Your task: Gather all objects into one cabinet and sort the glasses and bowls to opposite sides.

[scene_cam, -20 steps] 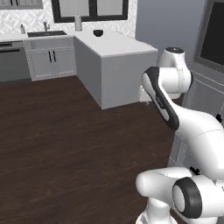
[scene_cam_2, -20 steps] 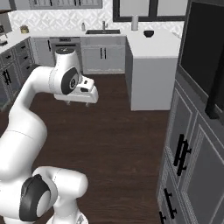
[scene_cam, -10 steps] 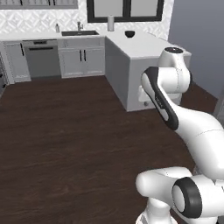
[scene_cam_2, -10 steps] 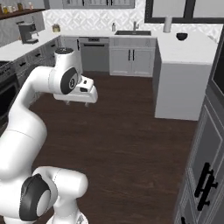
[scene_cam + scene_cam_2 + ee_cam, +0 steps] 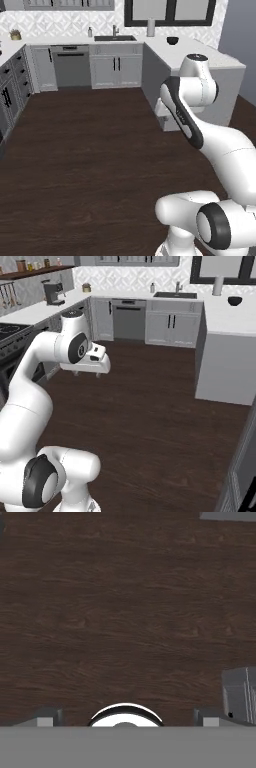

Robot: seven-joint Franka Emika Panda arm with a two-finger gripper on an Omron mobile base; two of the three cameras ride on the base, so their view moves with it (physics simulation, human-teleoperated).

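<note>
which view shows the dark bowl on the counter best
The right base view: the bowl sits unblocked against the pale counter, near the window. The left base view shows it smaller and farther off. The hand view faces the floor.

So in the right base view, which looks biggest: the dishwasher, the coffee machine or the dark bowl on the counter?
1. Dishwasher
2. Coffee machine
3. Dark bowl

All stand far off at a similar distance, so the order likely holds in reality.
</note>
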